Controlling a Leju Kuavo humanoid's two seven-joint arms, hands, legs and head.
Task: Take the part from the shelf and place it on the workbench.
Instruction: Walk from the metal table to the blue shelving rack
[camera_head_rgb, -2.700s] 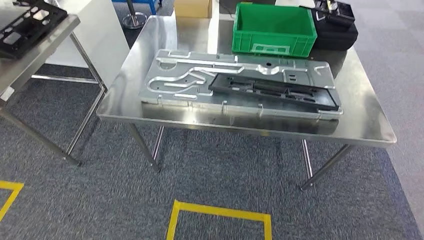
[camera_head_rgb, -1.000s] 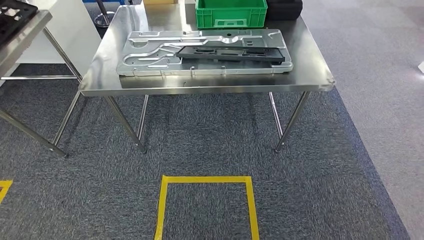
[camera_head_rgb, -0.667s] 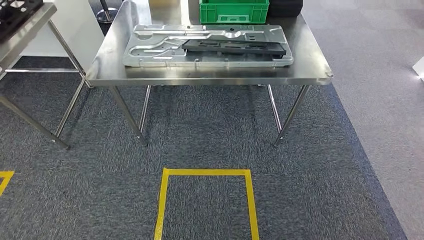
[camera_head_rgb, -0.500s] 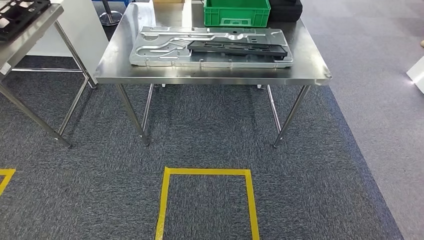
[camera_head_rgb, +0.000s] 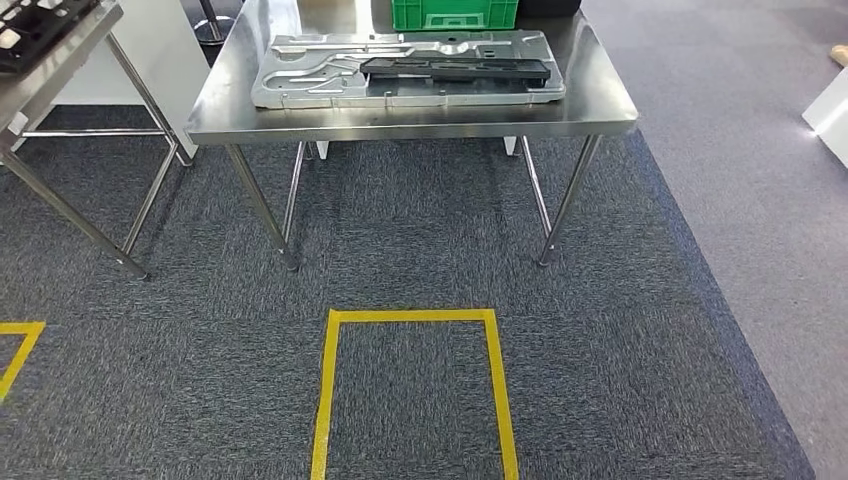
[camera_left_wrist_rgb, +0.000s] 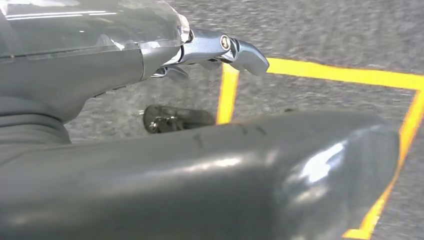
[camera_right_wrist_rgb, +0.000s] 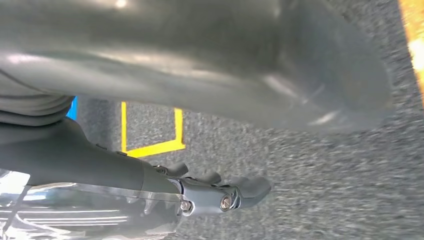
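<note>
A long black part (camera_head_rgb: 455, 69) lies flat on a silver machined plate (camera_head_rgb: 320, 75) on the steel workbench (camera_head_rgb: 400, 118), at the far end of the head view. My left hand (camera_left_wrist_rgb: 200, 150) hangs over the carpet in the left wrist view, its fingers (camera_left_wrist_rgb: 235, 47) spread away from the thumb with nothing between them. My right hand (camera_right_wrist_rgb: 200, 60) hangs the same way in the right wrist view, fingers (camera_right_wrist_rgb: 240, 192) apart and holding nothing. Both hands are well clear of the workbench.
A green crate (camera_head_rgb: 455, 12) stands behind the plate. A second steel table (camera_head_rgb: 55, 50) at the far left carries another black part (camera_head_rgb: 30, 22). A yellow taped square (camera_head_rgb: 412, 316) marks the carpet ahead of me. A white object (camera_head_rgb: 830, 115) sits at the right edge.
The camera has drawn back from the workbench and turned a little, so the table now sits farther off and higher in the picture. The black part stays on the plate.
</note>
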